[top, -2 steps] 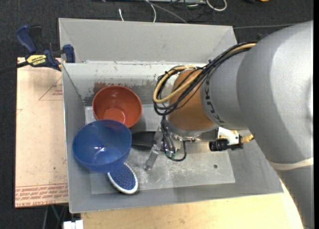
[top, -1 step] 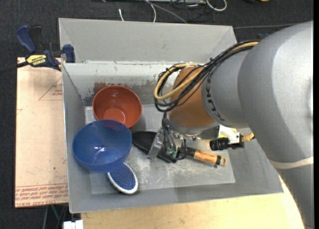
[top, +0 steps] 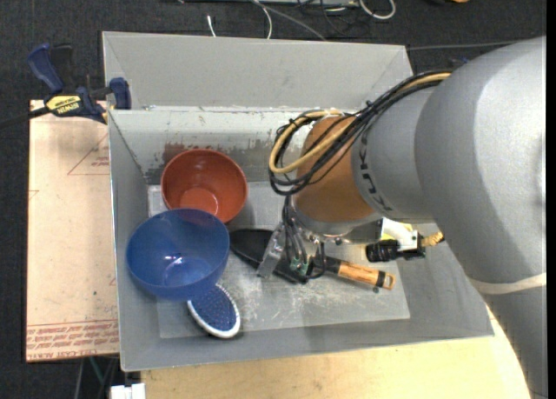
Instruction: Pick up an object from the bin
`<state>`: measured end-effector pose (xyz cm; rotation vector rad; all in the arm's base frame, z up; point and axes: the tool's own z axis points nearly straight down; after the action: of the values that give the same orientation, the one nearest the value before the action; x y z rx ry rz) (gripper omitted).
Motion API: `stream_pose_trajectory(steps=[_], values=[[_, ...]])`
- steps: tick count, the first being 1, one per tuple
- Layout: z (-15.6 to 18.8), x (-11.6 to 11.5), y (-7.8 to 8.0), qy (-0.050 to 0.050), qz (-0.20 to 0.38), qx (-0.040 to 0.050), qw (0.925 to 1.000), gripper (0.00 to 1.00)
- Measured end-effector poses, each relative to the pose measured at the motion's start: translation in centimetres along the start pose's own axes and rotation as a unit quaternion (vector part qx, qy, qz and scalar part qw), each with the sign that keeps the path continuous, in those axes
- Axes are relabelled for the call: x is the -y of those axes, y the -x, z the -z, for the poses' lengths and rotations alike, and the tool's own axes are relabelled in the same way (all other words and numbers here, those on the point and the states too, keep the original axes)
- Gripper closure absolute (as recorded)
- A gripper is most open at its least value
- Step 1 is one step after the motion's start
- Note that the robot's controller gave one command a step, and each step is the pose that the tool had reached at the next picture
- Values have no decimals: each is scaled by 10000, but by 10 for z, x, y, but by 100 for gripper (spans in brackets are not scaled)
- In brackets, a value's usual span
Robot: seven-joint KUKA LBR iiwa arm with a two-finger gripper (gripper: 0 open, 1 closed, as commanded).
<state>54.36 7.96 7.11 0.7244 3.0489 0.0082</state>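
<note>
The grey arm (top: 486, 171) with its orange wrist cover reaches down into the bin (top: 261, 76). Its gripper (top: 291, 265) is low over the floor near the middle. A black oval thing (top: 250, 245) lies just to its left, and the dark end of an orange-handled tool (top: 360, 274) meets it on the right. Whether the gripper is clenched or released cannot be told, nor whether it grasps either one. A white-and-yellow piece (top: 401, 234) lies beyond the tool. Further left are an orange bowl (top: 204, 184), a blue bowl (top: 176, 254) and a blue-and-white brush (top: 215, 312).
</note>
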Motion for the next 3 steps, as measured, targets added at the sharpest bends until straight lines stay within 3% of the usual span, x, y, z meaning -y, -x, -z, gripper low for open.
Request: stream_pose_trajectory(steps=[3], values=[[54, 0, -1, -5, 18, -16, 10000, 100]])
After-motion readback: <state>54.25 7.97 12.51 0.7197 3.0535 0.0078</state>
